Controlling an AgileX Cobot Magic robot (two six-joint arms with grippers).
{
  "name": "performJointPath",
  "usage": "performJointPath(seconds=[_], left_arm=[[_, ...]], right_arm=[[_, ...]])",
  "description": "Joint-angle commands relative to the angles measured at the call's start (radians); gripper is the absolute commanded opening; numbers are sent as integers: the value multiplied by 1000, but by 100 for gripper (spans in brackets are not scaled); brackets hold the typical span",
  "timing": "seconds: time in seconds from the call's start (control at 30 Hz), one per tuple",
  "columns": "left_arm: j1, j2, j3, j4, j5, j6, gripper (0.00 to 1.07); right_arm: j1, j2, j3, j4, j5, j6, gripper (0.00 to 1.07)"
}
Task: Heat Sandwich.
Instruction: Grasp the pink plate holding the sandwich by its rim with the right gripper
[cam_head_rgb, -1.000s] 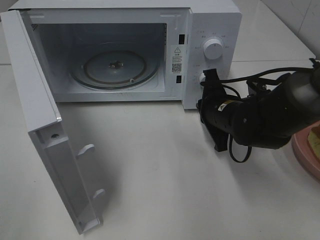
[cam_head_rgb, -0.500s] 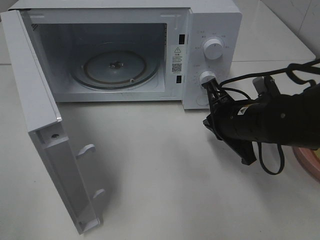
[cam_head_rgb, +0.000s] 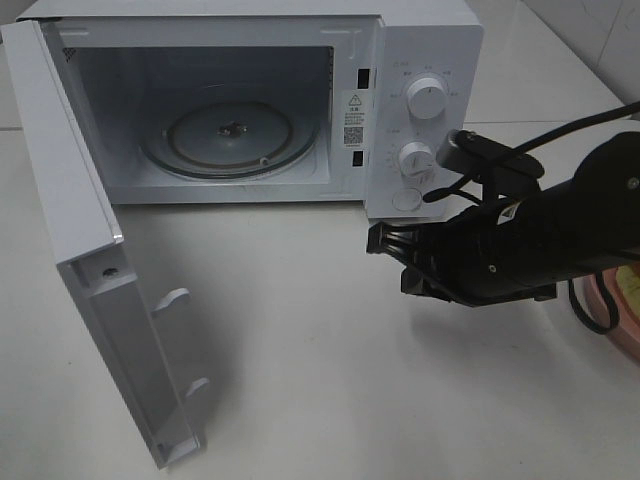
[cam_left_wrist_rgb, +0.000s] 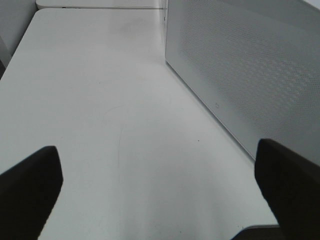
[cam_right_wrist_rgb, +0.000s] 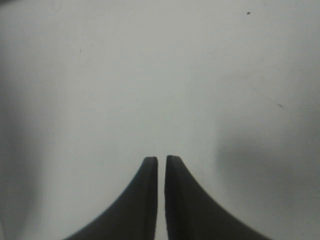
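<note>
Both grippers are empty: the black right gripper (cam_right_wrist_rgb: 161, 160), jaws nearly closed, should open before taking the round pink plate (cam_head_rgb: 612, 330) by its rim; the left gripper (cam_left_wrist_rgb: 160, 165) waits with jaws wide.

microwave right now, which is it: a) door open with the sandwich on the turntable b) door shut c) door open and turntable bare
c: the microwave door stands wide open and the glass turntable inside carries nothing.

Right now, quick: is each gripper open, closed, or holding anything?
Black left gripper: open, holding nothing.
Black right gripper: closed, its tips almost touching, holding nothing.
</note>
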Motion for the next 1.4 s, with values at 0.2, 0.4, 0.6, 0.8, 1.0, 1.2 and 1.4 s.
performJointPath(seconds=[0.2, 0.4, 0.6, 0.8, 1.0, 1.2, 1.4], left_arm=[[1, -16, 3, -3, -13, 1, 100], [1, -16, 3, -3, -13, 1, 100], [1, -16, 3, -3, -13, 1, 100], [1, -16, 3, -3, -13, 1, 100], [1, -16, 3, -3, -13, 1, 100], [1, -16, 3, -3, -13, 1, 100], [1, -16, 3, -3, -13, 1, 100]], right_arm=[[-3, -70, -43, -15, 251, -341, 13], [-3, -108, -101, -160, 452, -366, 19], [-3, -109, -170, -313, 623, -280, 34], [-3, -119, -207, -344, 685, -201, 63], [-3, -124, -228, -362, 744, -166, 95], [-30, -124, -229, -426, 814, -125, 94], [-113, -124, -229, -478, 852, -67, 91]])
